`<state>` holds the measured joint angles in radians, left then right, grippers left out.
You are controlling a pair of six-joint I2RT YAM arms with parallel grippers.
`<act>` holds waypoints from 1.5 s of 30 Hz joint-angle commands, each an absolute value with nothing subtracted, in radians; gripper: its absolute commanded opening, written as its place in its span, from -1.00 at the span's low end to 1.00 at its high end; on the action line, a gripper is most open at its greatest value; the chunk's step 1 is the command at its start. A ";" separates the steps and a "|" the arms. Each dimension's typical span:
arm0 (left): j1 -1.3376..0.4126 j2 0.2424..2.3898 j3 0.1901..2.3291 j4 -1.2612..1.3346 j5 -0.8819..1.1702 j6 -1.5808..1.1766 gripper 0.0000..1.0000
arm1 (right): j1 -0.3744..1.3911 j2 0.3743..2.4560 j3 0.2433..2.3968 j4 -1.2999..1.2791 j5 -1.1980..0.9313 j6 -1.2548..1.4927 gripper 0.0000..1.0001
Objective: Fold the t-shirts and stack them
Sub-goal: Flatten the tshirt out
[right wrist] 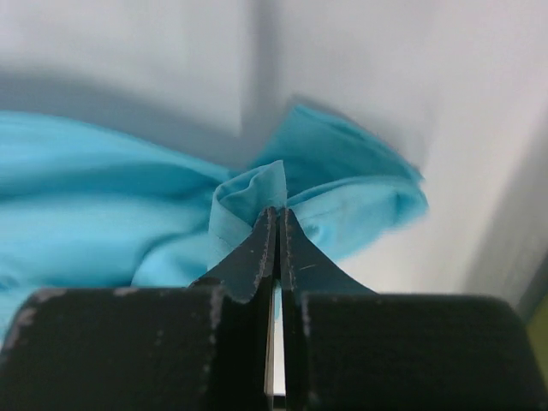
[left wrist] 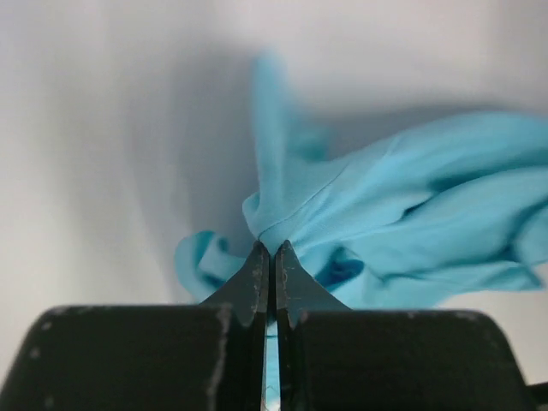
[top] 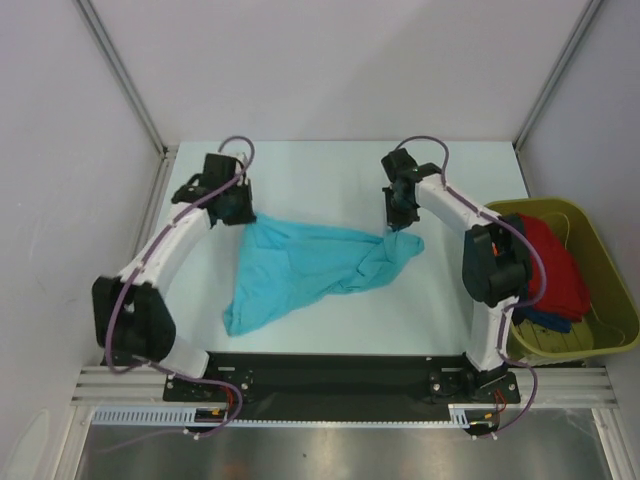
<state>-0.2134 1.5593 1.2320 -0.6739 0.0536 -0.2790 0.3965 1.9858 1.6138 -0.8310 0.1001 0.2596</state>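
Jaws of left gripper [left wrist: 271,250] and right gripper [right wrist: 276,214] tight together on turquoise t-shirt [top: 300,270] cloth

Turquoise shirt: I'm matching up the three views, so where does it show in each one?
Top external: shirt lies mid-table, spanning from the left end effector to the right end effector.
Left wrist: shirt fills centre to right edge, pinched at the shut tips.
Right wrist: shirt fills left and centre, a fold pinched at the shut tips.
Shared landmark: the white table, behind the cloth in all three.
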 commanded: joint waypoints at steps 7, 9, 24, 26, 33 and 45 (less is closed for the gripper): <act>-0.210 1.057 1.410 -0.614 -0.008 -0.261 -0.99 | 0.402 1.424 1.562 -0.868 0.218 0.342 -1.00; -0.213 0.962 1.425 -0.586 0.054 -0.230 -0.99 | 0.403 1.315 1.485 -0.829 0.229 0.333 -1.00; -0.247 0.874 1.741 -0.713 -0.139 -0.207 -0.99 | 0.408 0.764 1.083 -0.667 0.098 0.351 -1.00; -0.256 0.899 1.775 -0.713 -0.149 -0.193 -0.99 | 0.408 0.762 1.129 -0.693 0.098 0.339 -1.00; -0.262 0.972 1.630 -0.647 -0.140 -0.164 -0.97 | 0.407 0.778 1.037 -0.664 0.031 0.327 -1.00; -0.123 1.454 1.436 -0.575 -0.166 -0.121 0.13 | 0.431 0.893 0.809 -0.699 -0.149 0.408 -0.05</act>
